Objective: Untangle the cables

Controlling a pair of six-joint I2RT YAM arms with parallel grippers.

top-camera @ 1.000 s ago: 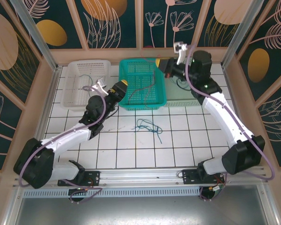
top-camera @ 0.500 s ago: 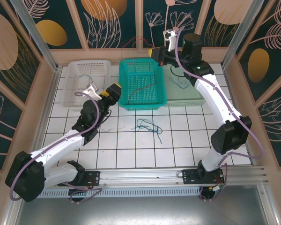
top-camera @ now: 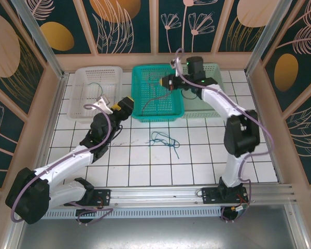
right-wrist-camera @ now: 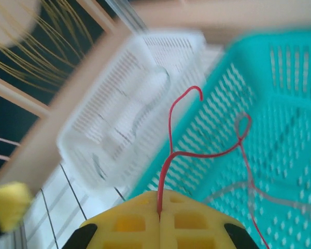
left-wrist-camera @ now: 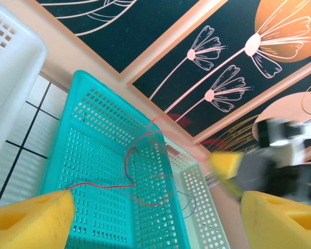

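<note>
Currently my right fingers (right-wrist-camera: 140,223) clamp the limp, light red cable (right-wrist-camera: 170,129) near its end; left fingers (left-wrist-camera: 31,220) stand apart.

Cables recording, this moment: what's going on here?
The right gripper is shut on a red cable over the teal basket, and the rest of that cable trails down into the basket. The left gripper is open and empty, just outside the basket's left side. A tangle of blue and green cables lies on the tiled table, not yet sorted.
</note>
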